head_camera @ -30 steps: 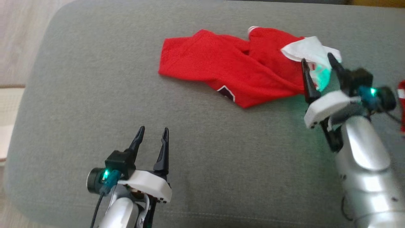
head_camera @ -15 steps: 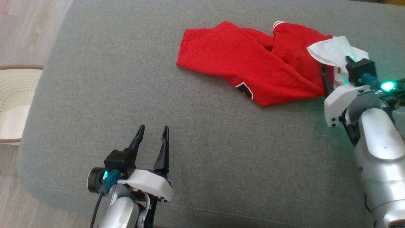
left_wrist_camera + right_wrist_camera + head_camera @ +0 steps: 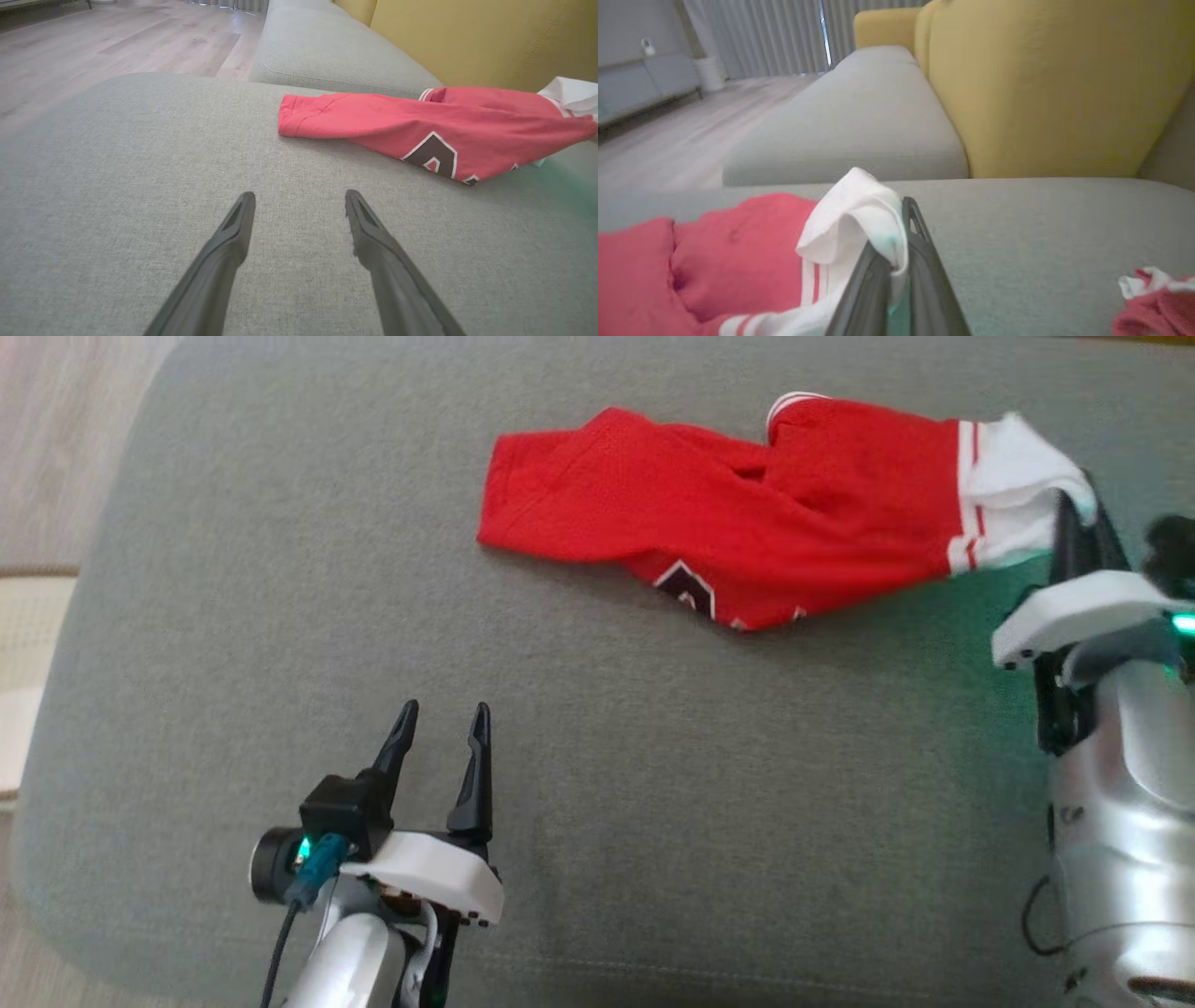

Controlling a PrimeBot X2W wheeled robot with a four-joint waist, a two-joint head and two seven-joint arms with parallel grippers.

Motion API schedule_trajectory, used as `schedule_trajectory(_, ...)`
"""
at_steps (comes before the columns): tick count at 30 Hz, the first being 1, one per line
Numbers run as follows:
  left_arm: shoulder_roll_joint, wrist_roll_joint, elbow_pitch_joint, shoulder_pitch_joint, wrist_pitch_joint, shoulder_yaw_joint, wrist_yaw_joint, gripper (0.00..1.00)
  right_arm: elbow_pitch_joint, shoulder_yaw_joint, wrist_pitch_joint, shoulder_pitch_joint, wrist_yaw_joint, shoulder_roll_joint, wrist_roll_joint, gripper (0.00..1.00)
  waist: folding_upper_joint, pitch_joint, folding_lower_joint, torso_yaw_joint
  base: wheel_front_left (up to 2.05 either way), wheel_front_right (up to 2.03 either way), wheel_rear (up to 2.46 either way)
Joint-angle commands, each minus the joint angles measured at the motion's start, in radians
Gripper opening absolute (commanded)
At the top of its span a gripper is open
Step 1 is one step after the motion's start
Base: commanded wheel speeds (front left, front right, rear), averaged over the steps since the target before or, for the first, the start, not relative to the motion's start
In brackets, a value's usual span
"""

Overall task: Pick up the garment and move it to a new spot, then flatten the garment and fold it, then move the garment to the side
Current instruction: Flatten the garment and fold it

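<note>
The garment [image 3: 747, 523] is red with a white striped end and dark lettering, stretched across the far half of the grey cushion [image 3: 280, 616]. My right gripper [image 3: 1074, 527] is shut on the garment's white end [image 3: 859, 219], and the cloth is pinched between its dark fingers [image 3: 924, 270]. The left wrist view has the garment [image 3: 420, 126] lying ahead and to the right, lettering facing me. My left gripper [image 3: 441, 723] hovers open over bare cushion at the near left, well apart from the garment, nothing between its fingers [image 3: 233, 233].
A second red and white piece of cloth [image 3: 1153, 298] lies on the cushion at the right. Yellow sofa backrests [image 3: 1041, 84] rise behind. Another grey seat cushion [image 3: 327, 51] adjoins at the far side. Wooden floor [image 3: 93, 46] lies off the left edge.
My right gripper has shut on the garment's white end and drawn it rightward, stretching the cloth out. The head camera has shifted. My left gripper has stayed open in place.
</note>
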Motion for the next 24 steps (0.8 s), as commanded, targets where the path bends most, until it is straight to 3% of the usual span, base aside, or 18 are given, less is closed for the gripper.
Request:
schedule_trajectory(1,0.005,0.010,-0.027,-0.016,-0.005,0.038,-0.003,1.00,-0.039,-0.034,-0.029,0.023,0.007,0.022,0.063,0.00,0.0000,-0.028,0.0000,-0.037,0.00,0.00,0.00)
schedule_trajectory(5,0.005,0.013,-0.027,-0.011,-0.005,0.046,-0.004,1.00,-0.040,-0.096,-0.045,0.081,0.007,0.032,0.123,0.00,0.0000,-0.042,0.0000,-0.067,0.00,0.00,0.00)
schedule_trajectory(6,0.005,0.013,-0.026,-0.011,-0.005,0.048,-0.004,1.00,-0.037,-0.111,-0.047,0.103,0.007,0.035,0.136,0.15,0.0000,-0.046,0.0000,-0.076,0.00,0.00,0.00)
schedule_trajectory(7,0.005,0.014,-0.026,-0.010,-0.005,0.050,-0.005,1.00,-0.033,-0.122,-0.048,0.124,0.007,0.036,0.146,0.46,0.0000,-0.049,0.0000,-0.085,0.00,0.00,0.00)
schedule_trajectory(8,0.005,0.015,-0.026,-0.010,-0.005,0.051,-0.005,1.00,-0.028,-0.133,-0.049,0.144,0.007,0.038,0.157,0.89,0.0000,-0.051,0.0000,-0.093,0.00,0.00,0.00)
schedule_trajectory(9,0.005,0.016,-0.025,-0.010,-0.005,0.052,-0.005,1.00,-0.024,-0.144,-0.051,0.162,0.007,0.039,0.167,1.00,0.0000,-0.052,0.0000,-0.100,0.00,0.00,0.00)
schedule_trajectory(13,0.005,0.019,-0.024,-0.010,-0.005,0.056,-0.005,1.00,0.000,-0.170,-0.066,0.205,0.007,0.040,0.245,1.00,0.0000,-0.056,0.0000,-0.119,0.00,0.00,0.00)
schedule_trajectory(18,0.005,0.022,-0.023,-0.011,-0.005,0.059,-0.008,1.00,-0.007,-0.125,-0.080,0.231,0.007,0.040,0.302,1.00,0.0000,-0.055,0.0000,-0.130,0.00,0.00,0.00)
schedule_trajectory(24,0.005,0.026,-0.026,-0.044,-0.005,0.055,-0.013,1.00,-0.137,-0.036,-0.082,0.262,0.007,0.040,0.324,1.00,0.0000,-0.043,0.0000,-0.144,0.00,0.00,0.00)
